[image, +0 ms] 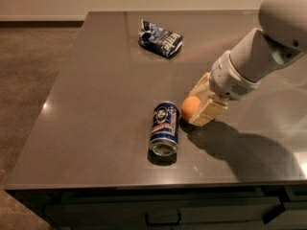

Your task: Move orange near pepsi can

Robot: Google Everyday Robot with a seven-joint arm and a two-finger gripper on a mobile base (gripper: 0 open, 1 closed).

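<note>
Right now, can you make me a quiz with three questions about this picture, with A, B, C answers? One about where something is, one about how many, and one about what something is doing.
1. Where is the orange?
A. on the floor
B. close beside the pepsi can
C. inside a bowl

2. How many drink cans are on the table?
A. one
B. two
C. three

3. What is the gripper doing?
A. hanging open and empty
B. holding a spoon
C. shut on the orange

Answers:
1 B: the orange is just by the can's side, near the table's middle.
2 A: only the dark blue pepsi can is there; the snack bag at the far end is no can.
3 C: the gripper is low over the table beside the can, with its fingers on either side of the orange.
</note>
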